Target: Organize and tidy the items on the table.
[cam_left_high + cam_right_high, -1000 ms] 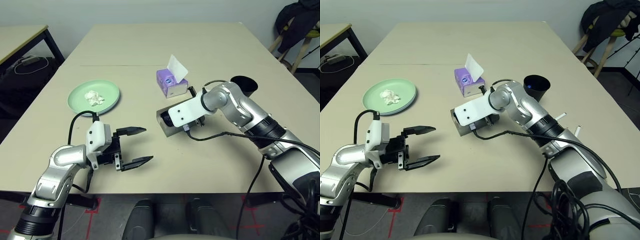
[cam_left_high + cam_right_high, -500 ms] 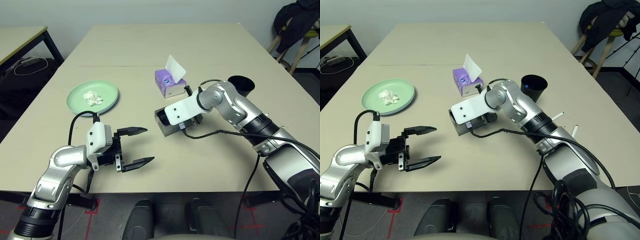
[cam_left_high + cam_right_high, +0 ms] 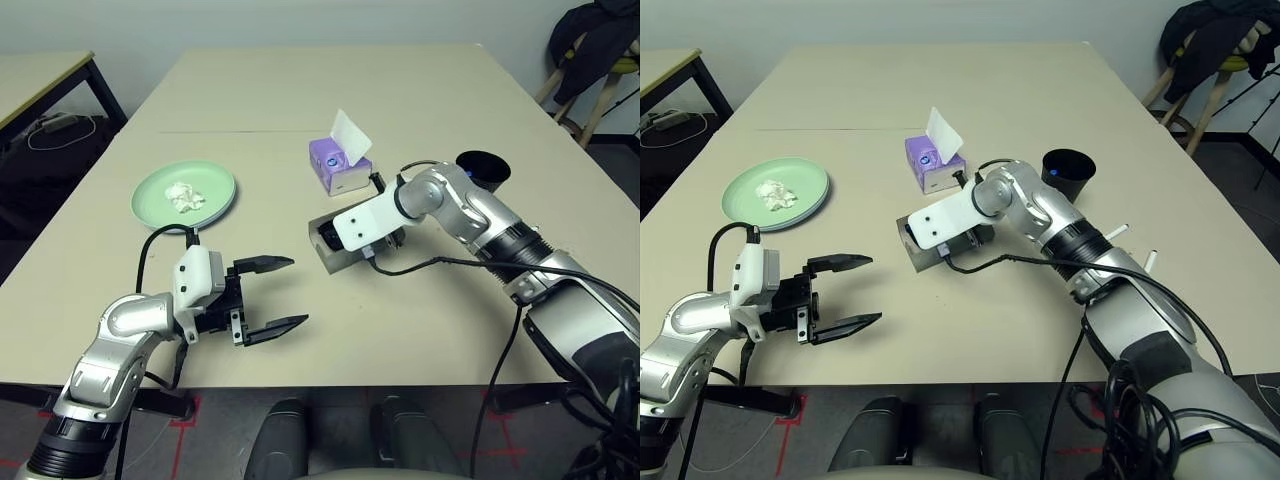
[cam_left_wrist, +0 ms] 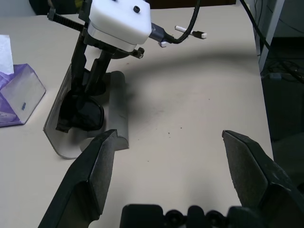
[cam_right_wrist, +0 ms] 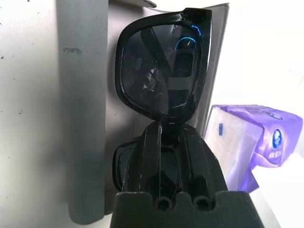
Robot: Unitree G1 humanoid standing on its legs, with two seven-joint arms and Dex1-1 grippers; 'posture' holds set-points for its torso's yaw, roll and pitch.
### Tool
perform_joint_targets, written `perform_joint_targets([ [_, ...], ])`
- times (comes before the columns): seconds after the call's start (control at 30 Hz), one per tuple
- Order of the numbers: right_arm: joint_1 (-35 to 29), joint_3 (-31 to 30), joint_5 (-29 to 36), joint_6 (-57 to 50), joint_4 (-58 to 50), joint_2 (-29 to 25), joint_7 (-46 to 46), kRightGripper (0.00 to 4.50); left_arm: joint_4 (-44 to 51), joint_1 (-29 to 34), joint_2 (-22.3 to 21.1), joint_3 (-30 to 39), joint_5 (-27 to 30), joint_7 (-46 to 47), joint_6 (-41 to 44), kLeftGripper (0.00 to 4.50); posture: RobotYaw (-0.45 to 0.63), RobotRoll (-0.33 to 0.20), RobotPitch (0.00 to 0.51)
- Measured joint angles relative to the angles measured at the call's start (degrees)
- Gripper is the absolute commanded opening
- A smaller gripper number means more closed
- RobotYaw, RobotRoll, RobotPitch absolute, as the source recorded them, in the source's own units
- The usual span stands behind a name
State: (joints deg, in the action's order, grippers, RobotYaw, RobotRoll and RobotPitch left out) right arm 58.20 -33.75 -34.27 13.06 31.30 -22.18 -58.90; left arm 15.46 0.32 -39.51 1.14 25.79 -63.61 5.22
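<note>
Here the right gripper (image 4: 97, 71) is pinching black sunglasses (image 5: 164, 66) inside the open grey glasses case (image 3: 328, 252), while the left gripper (image 3: 275, 295) is hovering wide open over the counter (image 3: 400, 330).

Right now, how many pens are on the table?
2. Both white pens lie near the table's right edge, past the right arm: one nearer the black cup, the other just beyond it toward the edge. The arm may hide more.

A smaller desk (image 3: 45, 70) stands left; a clothes-draped stool (image 3: 600, 60) stands right.
</note>
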Motion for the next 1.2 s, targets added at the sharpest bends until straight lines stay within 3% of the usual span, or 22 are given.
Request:
perform_joint_targets([
  [0.43,-2.97,0.02,1.3,-1.44,-5.29,-0.86,-4.24,0.44,0.2,0.1,-0.03,0.01,0.01,0.18,0.18,4.5,0.13,0.0,0.078],
  [0.8,-2.35,1.61,2.89,-7.54,-6.87,-0.7,-4.71,4.45,0.04,-0.91,-0.87,0.0,0.03,-0.15,0.36,4.5,0.11,0.0,0.074],
  [1.0,-1.57,3.97,5.98,-11.94,-9.89,-0.92,-6.23,4.48,-0.64,-1.92,-1.06,0.0,0.03,-0.24,0.36,4.5,0.09,0.0,0.072],
  [1.2,-0.45,10.19,11.58,-22.64,-17.75,-2.68,-8.98,4.48,-1.04,-2.81,-1.05,-0.02,0.02,-0.25,0.35,4.5,0.08,0.0,0.072],
])
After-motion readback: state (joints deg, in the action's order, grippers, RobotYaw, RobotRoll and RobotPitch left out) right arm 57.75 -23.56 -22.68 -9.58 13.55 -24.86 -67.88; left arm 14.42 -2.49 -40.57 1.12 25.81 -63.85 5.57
